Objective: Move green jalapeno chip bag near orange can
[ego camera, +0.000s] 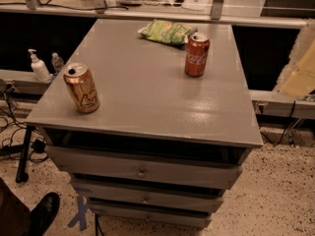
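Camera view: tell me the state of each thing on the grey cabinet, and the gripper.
green jalapeno chip bag: lying flat at the far edge
orange can: upright, front left corner, apart from the bag
red Coca-Cola can: upright, just in front of the bag
gripper: open, partly in view at the right edge

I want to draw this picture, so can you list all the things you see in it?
green jalapeno chip bag: one, light green, far edge of the table
orange can: one, golden orange, near left corner, upright
red can: one, red, right side, just in front of the bag, upright
table: one, grey, middle of the view
pump bottle: one, white, ledge left of the table
shoe: one, black, floor, bottom left
end effector: one, yellow, partly in view at the right edge
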Tool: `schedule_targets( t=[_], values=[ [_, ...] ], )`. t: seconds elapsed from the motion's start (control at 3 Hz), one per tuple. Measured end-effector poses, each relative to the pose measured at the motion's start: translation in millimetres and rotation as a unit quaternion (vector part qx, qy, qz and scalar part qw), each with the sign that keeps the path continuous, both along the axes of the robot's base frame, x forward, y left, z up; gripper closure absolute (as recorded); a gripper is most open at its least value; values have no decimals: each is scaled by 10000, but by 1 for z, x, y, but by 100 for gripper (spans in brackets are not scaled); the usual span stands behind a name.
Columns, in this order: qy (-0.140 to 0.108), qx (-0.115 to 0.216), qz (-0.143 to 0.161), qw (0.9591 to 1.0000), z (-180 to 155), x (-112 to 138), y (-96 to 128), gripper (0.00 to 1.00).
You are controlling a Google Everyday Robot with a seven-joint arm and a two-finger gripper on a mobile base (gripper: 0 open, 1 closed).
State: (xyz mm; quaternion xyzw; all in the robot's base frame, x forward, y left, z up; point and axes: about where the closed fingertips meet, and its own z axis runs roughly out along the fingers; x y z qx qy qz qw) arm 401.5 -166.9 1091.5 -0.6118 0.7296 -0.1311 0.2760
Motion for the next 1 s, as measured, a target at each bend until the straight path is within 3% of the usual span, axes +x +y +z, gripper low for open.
schedule_targets(
  t=[0.33, 0.67, 1.0],
  values=[
    [0, 0, 0, 10000, 0, 0, 0, 0],
    [-183, 320, 9, 9993, 3, 11, 16, 0],
    [-484, 888, -95, 9948, 3, 50, 48, 0]
  ],
)
